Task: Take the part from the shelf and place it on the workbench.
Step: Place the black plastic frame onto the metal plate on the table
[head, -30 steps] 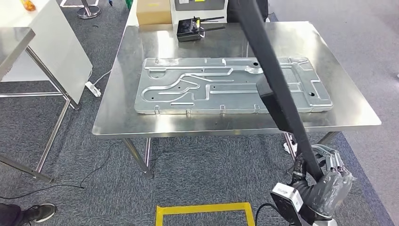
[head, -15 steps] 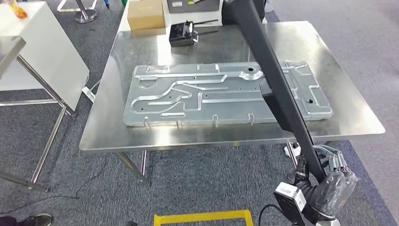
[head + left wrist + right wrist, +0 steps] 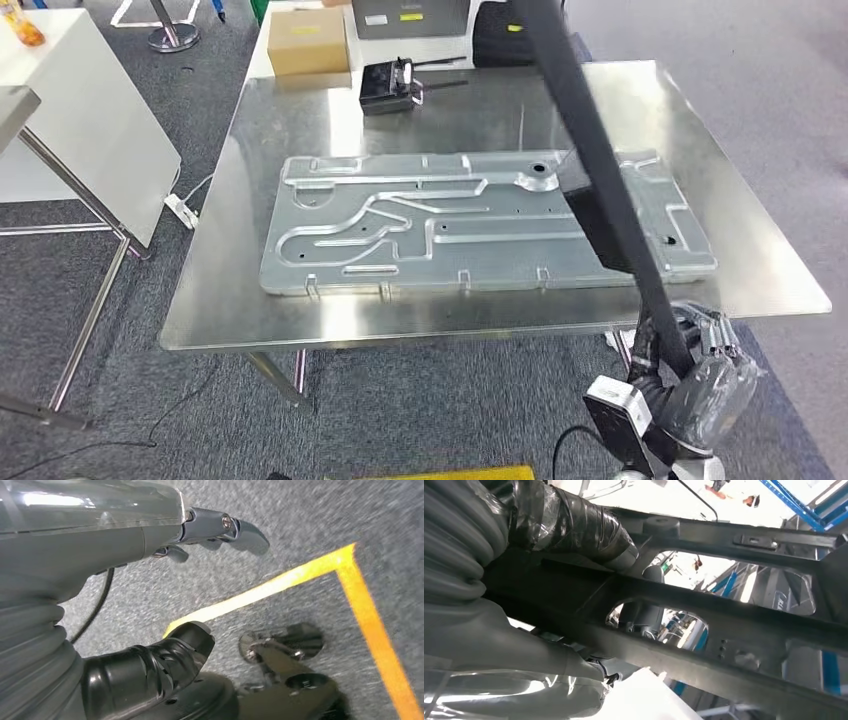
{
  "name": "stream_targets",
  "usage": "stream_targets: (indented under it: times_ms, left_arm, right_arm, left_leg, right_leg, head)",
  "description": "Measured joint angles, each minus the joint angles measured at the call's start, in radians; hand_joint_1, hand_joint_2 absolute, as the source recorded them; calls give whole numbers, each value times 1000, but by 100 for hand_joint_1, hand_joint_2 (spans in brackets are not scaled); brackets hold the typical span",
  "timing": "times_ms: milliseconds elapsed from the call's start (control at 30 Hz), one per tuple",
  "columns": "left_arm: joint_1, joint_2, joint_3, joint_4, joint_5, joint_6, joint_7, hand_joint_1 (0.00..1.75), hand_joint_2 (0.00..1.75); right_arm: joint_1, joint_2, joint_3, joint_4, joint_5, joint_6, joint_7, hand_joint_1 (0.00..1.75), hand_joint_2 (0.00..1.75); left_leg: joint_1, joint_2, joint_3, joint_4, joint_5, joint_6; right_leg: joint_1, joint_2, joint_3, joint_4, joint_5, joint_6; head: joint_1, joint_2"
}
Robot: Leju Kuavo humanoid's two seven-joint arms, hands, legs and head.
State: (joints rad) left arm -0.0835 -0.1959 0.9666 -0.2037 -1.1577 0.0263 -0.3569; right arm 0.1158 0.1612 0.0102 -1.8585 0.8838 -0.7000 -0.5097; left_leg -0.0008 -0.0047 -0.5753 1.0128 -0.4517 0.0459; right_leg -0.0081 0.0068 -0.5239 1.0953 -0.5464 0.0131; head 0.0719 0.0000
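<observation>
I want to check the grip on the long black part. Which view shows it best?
The right wrist view: the right hand wraps the black part close up. The head view shows its full length crossing the workbench, hand low down.

A metal plate (image 3: 480,222) lies flat at the middle of the worktop (image 3: 250,310); behind it a charger (image 3: 390,85), with a cardboard box (image 3: 307,42) behind-left.

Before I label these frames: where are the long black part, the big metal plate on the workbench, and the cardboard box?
long black part (image 3: 600,190), head view, mid-length of its shaft.
metal plate (image 3: 400,215), head view, its grooved face.
cardboard box (image 3: 307,42), head view, its top.
</observation>
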Motion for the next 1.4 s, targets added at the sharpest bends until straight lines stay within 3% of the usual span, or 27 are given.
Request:
stream_targets:
  times_ms: [100, 133, 167, 200, 267, 333, 467, 533, 600, 667, 700, 800, 867, 1000, 1033, 1133, 1167, 1200, 1300, 1367, 1400]
  left_arm:
    - [-6, 0, -1, 0, -1, 0, 0, 0, 175]
    - [-6, 0, -2, 0, -1, 0, 0, 0, 175]
    - [-5, 0, -2, 0, -1, 0, 0, 0, 175]
    - [-5, 0, -2, 0, -1, -1, 0, 0, 175]
    - [-4, -2, -3, 0, -2, -2, 0, 0, 175]
    - [-6, -4, -5, 0, -2, -3, 0, 0, 175]
    - [-10, -5, -6, 0, -2, -3, 1, 0, 175]
    - [-11, -5, -6, 0, -2, -3, 1, 0, 175]
    - [-12, -5, -7, 0, -2, -3, 1, 0, 175]
    - [-9, -5, -7, 0, -2, -3, 1, 0, 175]
    - [-7, -5, -8, 0, -2, -4, 1, 0, 175]
    - [-6, -5, -8, 0, -2, -4, 1, 0, 175]
    - [-6, -5, -8, 0, -2, -4, 2, 0, 175]
    - [-7, -5, -12, 0, -4, -4, 3, 0, 175]
    - [-8, -5, -13, 0, -5, -4, 3, 0, 175]
    - [-13, -5, -17, 0, -10, 2, 12, 0, 175]
    - [-14, -5, -18, 0, -13, 9, 18, 0, 175]
    - [-14, -5, -20, 0, -18, 20, 27, 0, 175]
    - [-18, -9, -26, 0, -38, 66, 60, 0, 175]
    - [-26, -12, -32, 0, -49, 87, 76, 0, 175]
    - [-29, -13, -37, 0, -52, 91, 81, 0, 175]
  right_arm:
    - [-9, -7, 0, 1, 3, 0, 0, 175, 175]
    - [-11, -10, 0, 2, 5, 0, 1, 175, 175]
    - [-11, -13, 0, 3, 7, 0, 2, 175, 175]
    - [-13, -15, 0, 4, 9, 0, 3, 175, 175]
    - [-19, -20, 1, 6, 13, 0, 8, 175, 175]
    - [-26, -24, 3, 10, 15, 0, 13, 175, 175]
    - [-33, -30, 7, 13, 18, 0, 21, 175, 175]
    - [-38, -31, 9, 14, 20, 0, 22, 175, 175]
    - [-41, -31, 11, 15, 21, 0, 23, 175, 175]
    - [-42, -32, 12, 17, 21, 0, 23, 175, 175]
    - [-42, -32, 12, 18, 22, 0, 23, 175, 175]
    - [-43, -33, 14, 21, 22, 0, 23, 175, 175]
    - [-44, -34, 15, 23, 22, 0, 23, 175, 175]
    - [-48, -37, 18, 26, 24, 0, 27, 175, 175]
    - [-52, -39, 19, 27, 27, 0, 31, 175, 175]
    - [-62, -46, 25, 36, 49, 0, 48, 175, 175]
    - [-67, -49, 28, 41, 67, 0, 57, 175, 175]
    - [-73, -51, 31, 46, 97, 0, 68, 175, 175]
    - [-105, -54, 36, 62, 241, 0, 111, 175, 175]
    - [-131, -56, 42, 78, 323, 0, 139, 175, 175]
    - [-141, -57, 46, 87, 347, 1, 150, 175, 175]
  left_leg:
    - [2, 0, 18, -6, -11, 7]
    - [2, -1, 23, -6, -17, 7]
    - [2, -2, 31, -5, -24, 6]
    - [2, -2, 42, -5, -32, 4]
    - [3, -3, 65, -5, -51, -2]
    - [1, -5, 76, -3, -68, -13]
    - [-1, -4, 82, 20, -78, -34]
    - [2, -3, 42, 98, -98, -42]
    - [5, -2, -37, 223, -147, -51]
    - [6, -1, -101, 291, -174, -55]
    - [6, -1, -110, 275, -156, -53]
    - [2, -1, -72, 96, -19, -37]
    - [-5, -2, -54, 28, 19, -25]
    - [-2, -3, -21, 1, 18, -6]
    - [0, -3, -11, -4, 17, -1]
    - [0, -3, 4, -6, 5, 6]
    - [0, -4, 9, -6, 0, 6]
    - [0, -4, 16, -5, -6, 5]
    - [0, -4, 38, -1, -26, -1]
    - [-2, -4, 40, 2, -37, -11]
    - [-4, -4, 37, 4, -42, -14]
  right_leg:
    - [-4, -1, -107, 167, -69, 13]
    - [-6, -2, -142, 206, -84, 18]
    - [-7, -2, -162, 213, -80, 20]
    - [-7, -2, -164, 185, -54, 20]
    - [-8, -4, -136, 59, 42, 16]
    - [-3, -6, -114, -30, 95, 6]
    - [-2, -2, -93, -52, 96, -24]
    - [-5, -4, -72, -61, 89, -35]
    - [-5, -5, -59, -64, 78, -41]
    - [-5, -4, -44, -64, 64, -41]
    - [-4, -2, -33, -64, 55, -40]
    - [-2, -1, 0, -64, 29, -34]
    - [-1, 1, 11, -66, 17, -24]
    - [-2, 0, 11, -27, 15, -1]
    - [-3, -1, -9, 12, 3, 2]
    - [-6, -2, -119, 177, -67, 13]
    - [-7, -2, -146, 203, -77, 16]
    - [-7, -2, -158, 195, -63, 17]
    - [-6, -2, -122, 31, 63, 11]
    - [0, -3, -104, -44, 98, 2]
    - [1, -4, -103, -49, 95, -2]
  head:
    - [0, 0]
    - [1, 0]
    - [1, 0]
    - [1, 0]
    - [1, 0]
    - [0, 0]
    - [-2, 0]
    - [-3, 0]
    - [-4, 0]
    - [-4, 0]
    - [-4, 0]
    - [-4, 0]
    - [-3, 0]
    - [-3, 0]
    - [-2, 0]
    - [-2, 0]
    - [-2, 0]
    - [-2, 0]
    - [-1, 0]
    - [-1, 0]
    - [-1, 0]
